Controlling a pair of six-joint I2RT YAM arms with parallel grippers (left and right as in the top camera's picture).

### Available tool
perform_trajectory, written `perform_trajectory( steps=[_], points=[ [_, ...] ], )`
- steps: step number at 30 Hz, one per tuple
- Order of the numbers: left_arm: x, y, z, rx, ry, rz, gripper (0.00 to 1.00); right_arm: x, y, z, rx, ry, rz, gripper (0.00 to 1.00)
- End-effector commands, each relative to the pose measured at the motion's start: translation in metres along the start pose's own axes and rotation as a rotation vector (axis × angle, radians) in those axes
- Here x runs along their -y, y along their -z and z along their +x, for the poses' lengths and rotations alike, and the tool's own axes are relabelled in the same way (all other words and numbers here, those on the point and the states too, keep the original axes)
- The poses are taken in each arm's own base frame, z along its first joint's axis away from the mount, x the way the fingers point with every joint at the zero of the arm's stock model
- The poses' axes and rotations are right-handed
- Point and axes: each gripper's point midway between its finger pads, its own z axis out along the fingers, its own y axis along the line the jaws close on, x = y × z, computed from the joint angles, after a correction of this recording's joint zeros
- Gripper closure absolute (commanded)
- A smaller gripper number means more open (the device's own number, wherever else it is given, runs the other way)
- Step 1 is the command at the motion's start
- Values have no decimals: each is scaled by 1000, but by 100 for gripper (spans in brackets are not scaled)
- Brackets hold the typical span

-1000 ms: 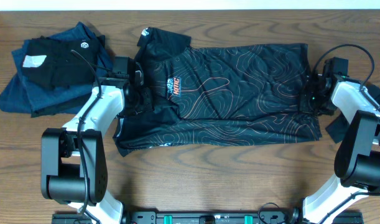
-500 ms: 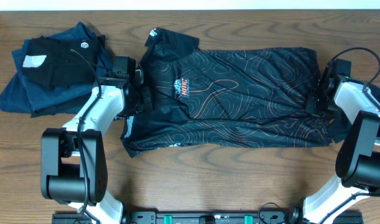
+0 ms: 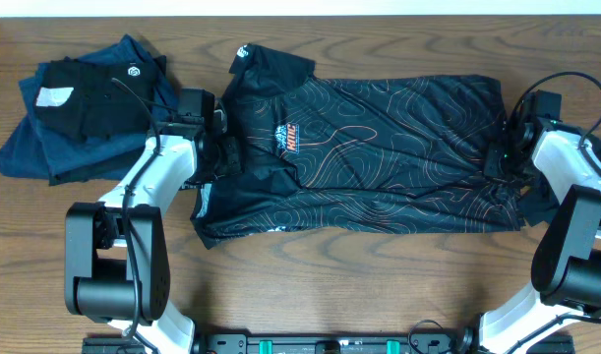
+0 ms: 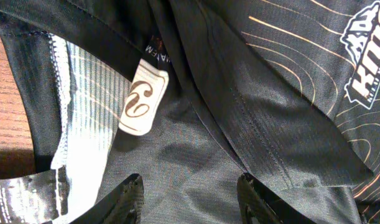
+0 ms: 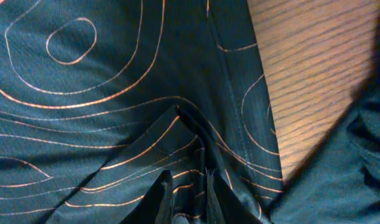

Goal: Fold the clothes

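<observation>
The black T-shirt (image 3: 379,147) was found spread lengthwise across the middle of the wooden table (image 3: 330,285), collar toward the left of the overhead frame and hem (image 5: 236,93) toward the right. Compared with the overhead view of a second before, the whole garment had been drawn toward the right of the frame. The hem edge had been carried further to the right, under the right arm, and the collar and sleeve had been shifted the same way. The body had been pulled flatter, with fewer slack ripples. Against the view of half a second before, almost nothing was seen to have moved, so the pull was judged finished and the cloth settled.

The right gripper (image 3: 504,157) was placed at the hem. In the right wrist view the cloth was gathered into tight pleats converging at the lower centre of the frame. The fingers themselves were poorly shown there, so the gripper was only taken to be closing on the hem.

The left gripper (image 4: 190,193) was held over the collar, just below the neck label (image 4: 143,99). Its fingers were about half open, with grey lining between them and nothing grasped.

A pile of dark garments (image 3: 84,108) lay untouched in the upper left of the overhead frame.

For the task, the shirt was judged to be straightened and ready for a first fold, which was not yet made.
</observation>
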Motion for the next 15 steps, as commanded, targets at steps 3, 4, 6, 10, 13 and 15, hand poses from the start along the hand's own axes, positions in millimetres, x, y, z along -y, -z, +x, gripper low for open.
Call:
perform_trajectory(
  steps=[3,4,6,10,13,15],
  points=[
    [2,0,-2,1,-14,10,49,1,7,0,7,11,-9,99],
    [2,0,-2,1,-14,10,49,1,7,1,6,10,-9,99],
    [3,0,-2,1,-14,11,49,4,7,2,1,7,7,99],
    [4,0,-2,0,-14,18,49,29,9,4,5,-125,148,99],
    [4,0,-3,4,-15,19,49,39,10,3,20,-218,187,99],
    [5,0,-5,14,-17,22,49,41,9,0,35,-271,182,99]
  ],
)
